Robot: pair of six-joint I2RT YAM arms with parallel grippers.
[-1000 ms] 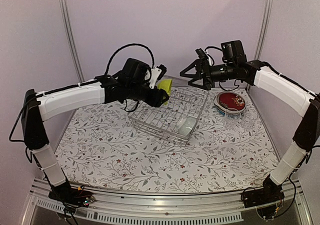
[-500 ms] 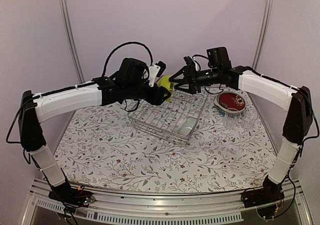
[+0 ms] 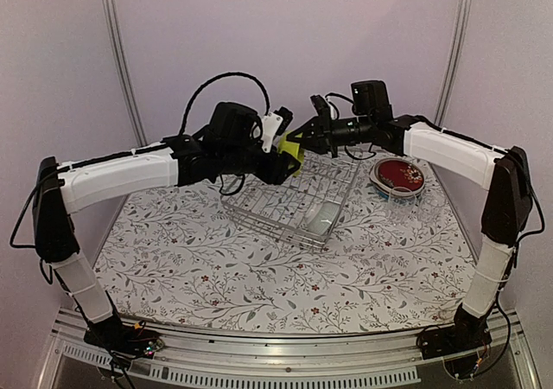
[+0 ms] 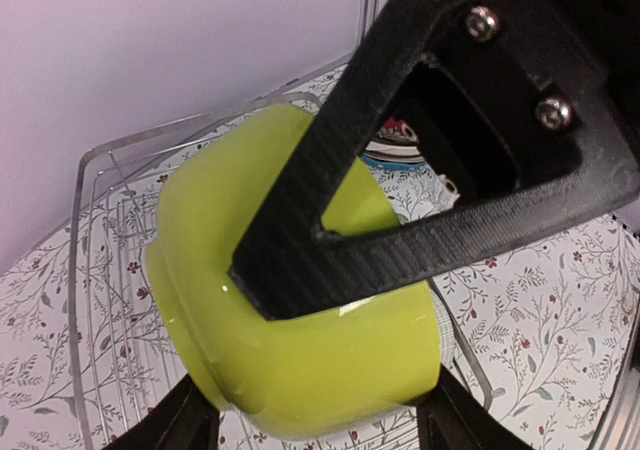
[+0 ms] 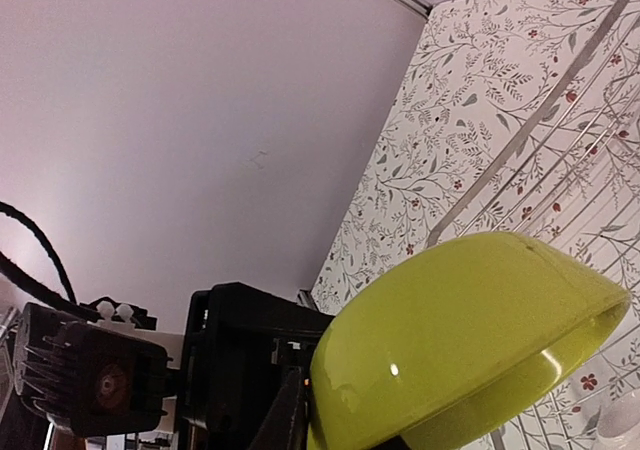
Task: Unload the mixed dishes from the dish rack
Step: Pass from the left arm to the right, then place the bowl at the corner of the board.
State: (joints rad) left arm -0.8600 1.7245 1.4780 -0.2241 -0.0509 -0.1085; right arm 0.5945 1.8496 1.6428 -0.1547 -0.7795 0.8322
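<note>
Yellow-green bowl (image 3: pixel 291 153): up in the air above the 11 o'clock edge of the dish rack (image 3: pixel 259 209), tipped over, outer wall and foot ring turned to the left wrist camera. Clamped across its width by the left gripper (image 3: pixel 282 156), reaching in from 9 o'clock. Both left fingers (image 4: pixel 182 428) visible at the bottom of that wrist view, one on each side of the bowl, pressed to its wall. Met from 3 o'clock by the right gripper (image 3: pixel 301 137), nose right at the bowl's rim. One black right finger (image 4: pixel 400 150) laid flat along the outside of the bowl (its partner hidden behind the bowl). Jaws pinched on the wall or merely standing around it: cannot tell. Seen from the right wrist as a glossy dome, rim downward, with rack wires and the flowered table (image 3: pixel 216 277) beyond. Down in the rack, at its 5 o'clock corner: pale bowl (image 3: pixel 321 218). On the table just beside the rack at 2 o'clock: stack of plates (image 3: pixel 383 189), dark red plate (image 3: pixel 401 175) on top, well apart from both grippers.
</note>
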